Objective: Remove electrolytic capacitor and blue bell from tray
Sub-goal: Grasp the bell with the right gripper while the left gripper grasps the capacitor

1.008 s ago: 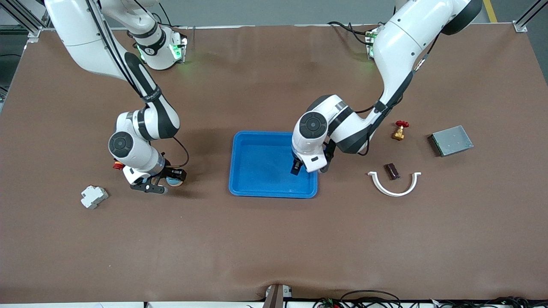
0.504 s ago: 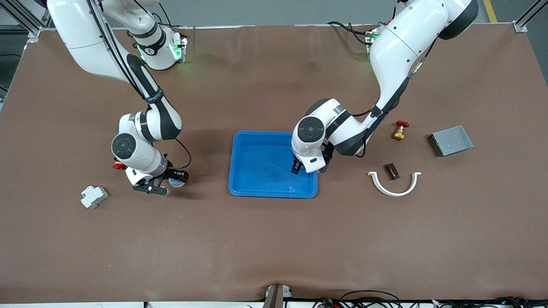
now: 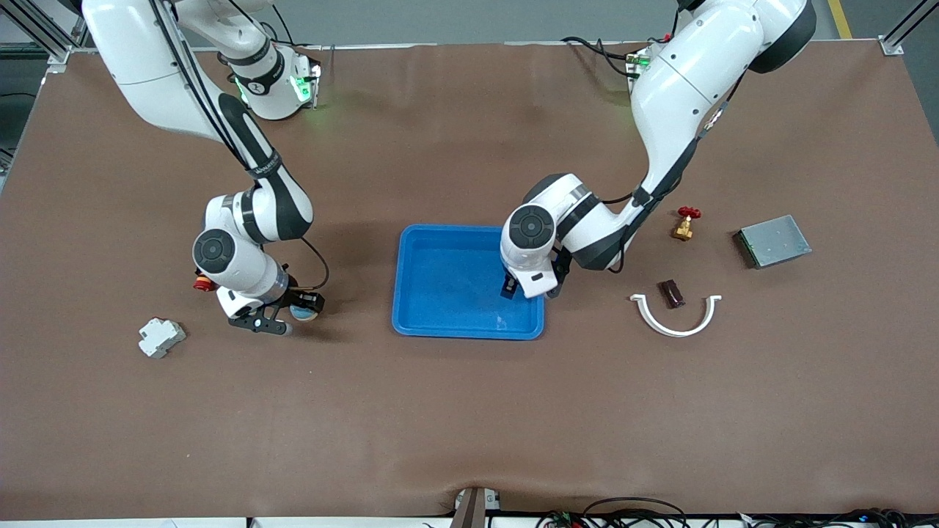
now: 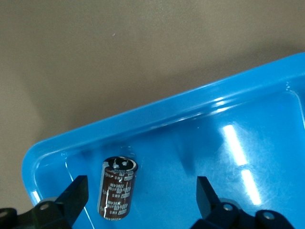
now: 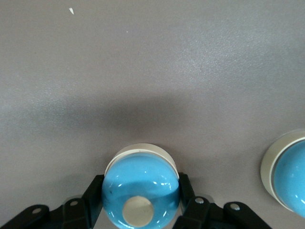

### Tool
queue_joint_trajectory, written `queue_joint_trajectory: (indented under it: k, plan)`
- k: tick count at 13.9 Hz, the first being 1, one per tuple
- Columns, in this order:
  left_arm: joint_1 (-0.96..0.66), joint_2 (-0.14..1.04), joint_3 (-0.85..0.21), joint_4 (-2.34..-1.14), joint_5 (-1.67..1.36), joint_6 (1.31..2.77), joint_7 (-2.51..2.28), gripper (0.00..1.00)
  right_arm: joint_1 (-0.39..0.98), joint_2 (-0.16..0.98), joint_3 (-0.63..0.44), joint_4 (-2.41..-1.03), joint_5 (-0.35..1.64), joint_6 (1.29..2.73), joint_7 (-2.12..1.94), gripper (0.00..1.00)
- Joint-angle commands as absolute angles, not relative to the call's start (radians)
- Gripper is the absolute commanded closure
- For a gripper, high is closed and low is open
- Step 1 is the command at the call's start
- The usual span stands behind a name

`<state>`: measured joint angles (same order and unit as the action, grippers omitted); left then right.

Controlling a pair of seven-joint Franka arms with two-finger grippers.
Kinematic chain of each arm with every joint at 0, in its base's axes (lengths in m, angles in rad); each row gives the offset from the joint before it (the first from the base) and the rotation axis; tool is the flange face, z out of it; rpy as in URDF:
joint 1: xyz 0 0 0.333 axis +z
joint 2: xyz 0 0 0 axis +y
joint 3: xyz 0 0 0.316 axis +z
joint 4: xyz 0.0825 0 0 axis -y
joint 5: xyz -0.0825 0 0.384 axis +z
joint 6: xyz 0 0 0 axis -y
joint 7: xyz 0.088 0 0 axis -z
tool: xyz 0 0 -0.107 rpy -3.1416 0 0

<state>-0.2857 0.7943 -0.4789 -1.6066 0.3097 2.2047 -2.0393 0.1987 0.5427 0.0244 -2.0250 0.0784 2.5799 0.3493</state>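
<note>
You have a brown mat-covered table filling almost the whole front view, with grey floor, aluminium frame posts at the upper corners and a tangle of cables along the edge nearest the camera. On it, the largest item is the blue tray near the middle. Toward the left arm's end of the table you see a grey metal box, a white curved bracket with a small dark brown block just inside its arc, and a brass valve with a red handle. Toward the right arm's end lies a white breaker-like block. Your left gripper hangs over the tray's corner with its 2 fingers spread wide, and the capacitor, a dark brown cylinder, sits in the tray between them, touching neither. Your right gripper is clamped on the blue bell low over the mat, well apart from the tray; its wrist view shows a second blue dome at the frame's edge.
</note>
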Motion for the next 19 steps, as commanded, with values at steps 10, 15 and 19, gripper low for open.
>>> queue_joint_trajectory:
  k: [10, 15, 19]
  plan:
    - [-0.310, 0.810, -0.469, -1.603, 0.354, 2.232, -2.059, 0.23, 0.215, 0.551, 0.031, -2.037, 0.101, 2.579, 0.396, 1.00]
    - [-0.308, 0.810, -0.469, -1.603, 0.354, 2.232, -2.056, 0.87, 0.244, 0.551, 0.029, -2.039, 0.132, 2.579, 0.406, 1.00]
    - [-0.308, 0.808, -0.469, -1.603, 0.354, 2.232, -2.051, 1.00, 0.239, 0.539, 0.028, -2.036, 0.133, 2.565, 0.408, 0.00]
